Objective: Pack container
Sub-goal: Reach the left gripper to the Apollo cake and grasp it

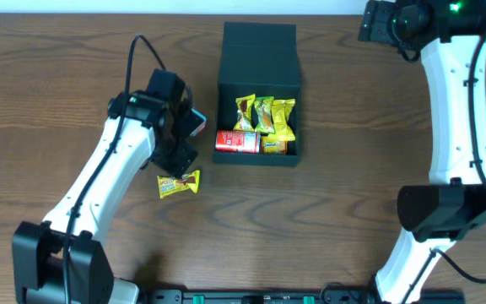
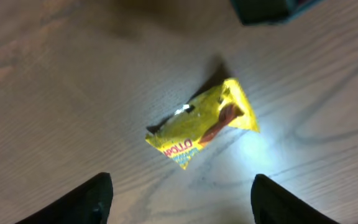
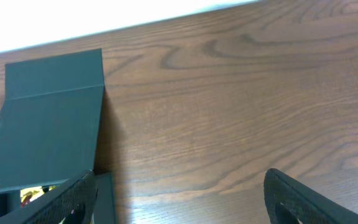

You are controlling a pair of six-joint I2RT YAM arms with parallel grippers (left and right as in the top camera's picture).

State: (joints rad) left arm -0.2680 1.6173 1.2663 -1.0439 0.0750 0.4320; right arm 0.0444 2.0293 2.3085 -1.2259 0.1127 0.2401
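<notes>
Just above the 1 yellow snack packet (image 2: 201, 127) on the table (image 1: 353, 127), the left gripper (image 2: 182, 193) spreads its fingers (image 2: 95, 199) wide, apparently to straddle it for a pick; the right gripper (image 3: 179, 193), open wider and empty, hangs clear near the lid (image 1: 260, 46). Dark teal-green and square, the container (image 1: 260, 84) sits mid-table, lid back, packets (image 1: 264, 118) inside

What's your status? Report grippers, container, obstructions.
Left gripper open over loose yellow packet. Right gripper open, empty. Container lid up, packets inside. Nothing seen blocking the opening.
</notes>
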